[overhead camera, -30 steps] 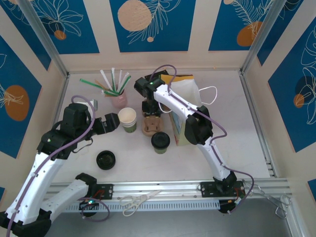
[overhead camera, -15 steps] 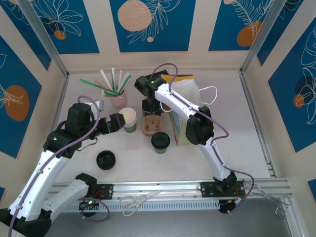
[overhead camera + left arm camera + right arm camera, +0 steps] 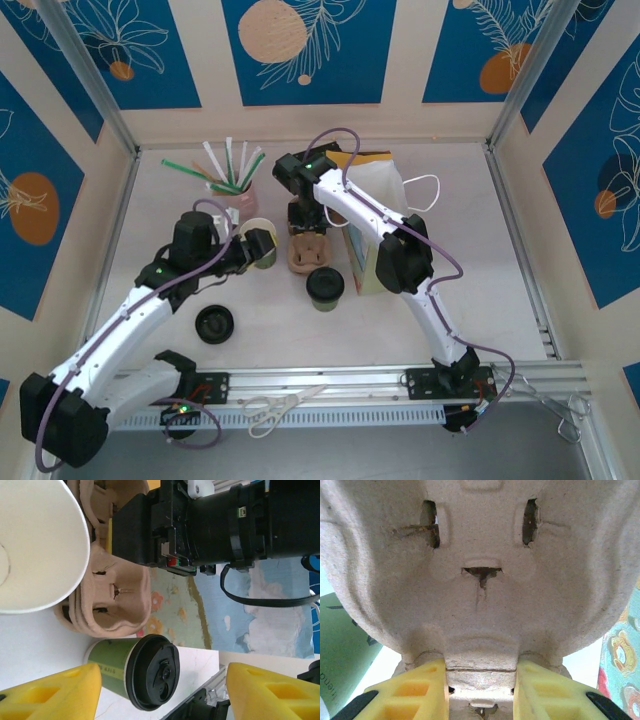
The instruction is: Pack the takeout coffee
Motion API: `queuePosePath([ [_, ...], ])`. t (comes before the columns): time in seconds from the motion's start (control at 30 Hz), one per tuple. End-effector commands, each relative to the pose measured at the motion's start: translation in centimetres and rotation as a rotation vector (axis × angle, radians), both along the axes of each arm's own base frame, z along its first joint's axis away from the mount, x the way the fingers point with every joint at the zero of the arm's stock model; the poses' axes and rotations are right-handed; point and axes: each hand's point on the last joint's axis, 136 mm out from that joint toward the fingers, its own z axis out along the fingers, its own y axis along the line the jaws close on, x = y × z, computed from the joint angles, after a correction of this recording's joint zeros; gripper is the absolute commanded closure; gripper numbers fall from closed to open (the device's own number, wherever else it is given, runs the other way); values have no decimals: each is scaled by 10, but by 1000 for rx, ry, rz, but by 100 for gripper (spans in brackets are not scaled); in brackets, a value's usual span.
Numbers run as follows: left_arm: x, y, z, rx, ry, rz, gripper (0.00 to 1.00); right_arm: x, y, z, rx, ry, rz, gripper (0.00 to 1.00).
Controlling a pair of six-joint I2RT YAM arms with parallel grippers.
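Takeout coffee [image 3: 325, 286] one, lidless cup [image 3: 35, 545] one

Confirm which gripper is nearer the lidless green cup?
Left. The left gripper sits right at the lidless cup; the right gripper is farther right, clamped on the pulp carrier.

pulp cup carrier [image 3: 303, 262], lidless cup [image 3: 35, 545], loose black lid [image 3: 214, 323], scissors [image 3: 280, 407]

The lidless cup [image 3: 35, 545] runs off frame; a yellow finger [image 3: 55, 692] partly hides the takeout coffee [image 3: 150, 677].
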Motion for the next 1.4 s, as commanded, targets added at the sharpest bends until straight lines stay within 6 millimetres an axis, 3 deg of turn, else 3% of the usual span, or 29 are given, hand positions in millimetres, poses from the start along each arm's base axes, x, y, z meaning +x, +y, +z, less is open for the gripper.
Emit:
queuePosePath([
  [0.0, 8, -15, 5, -54, -39, -10, 34, 2, -1, 29, 43, -41, 3, 69],
  [0.53, 19, -45, -44, 37, 26, -39, 33, 3, 1, 30, 57, -39, 0, 69],
  [0.8, 18, -48, -70, 105, 65, -44, 33, 5, 1, 30, 63, -38, -4, 69],
  [1.37, 26, -59, -78, 95, 71, -61, 32, 4, 3, 26, 72, -21, -10, 69],
])
